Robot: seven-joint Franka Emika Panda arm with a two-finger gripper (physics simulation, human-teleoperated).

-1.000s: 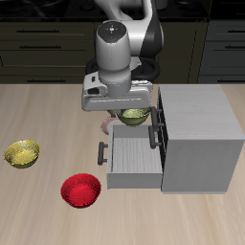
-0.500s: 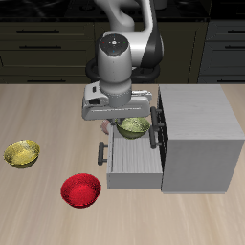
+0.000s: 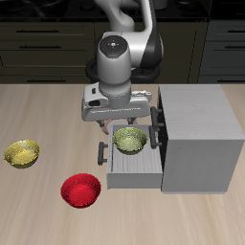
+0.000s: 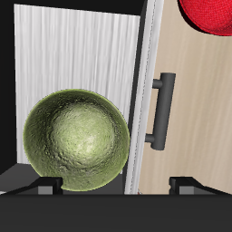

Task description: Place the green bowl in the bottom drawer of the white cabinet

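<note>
The green bowl sits upright inside the pulled-out bottom drawer of the white cabinet, toward the drawer's front. In the wrist view the green bowl rests on the ribbed floor of the bottom drawer, beside the front panel with its black bar handle. My gripper hangs just above the bowl. Its fingers are spread wide on either side in the wrist view and hold nothing.
A red bowl lies on the table near the drawer's front panel and also shows in the wrist view. A brighter yellow bowl lies farther off on the table. The drawer handle sticks out toward them.
The green bowl has gone down from between the fingers into the drawer and now rests on its floor. The fingers have opened. The arm has barely moved.
</note>
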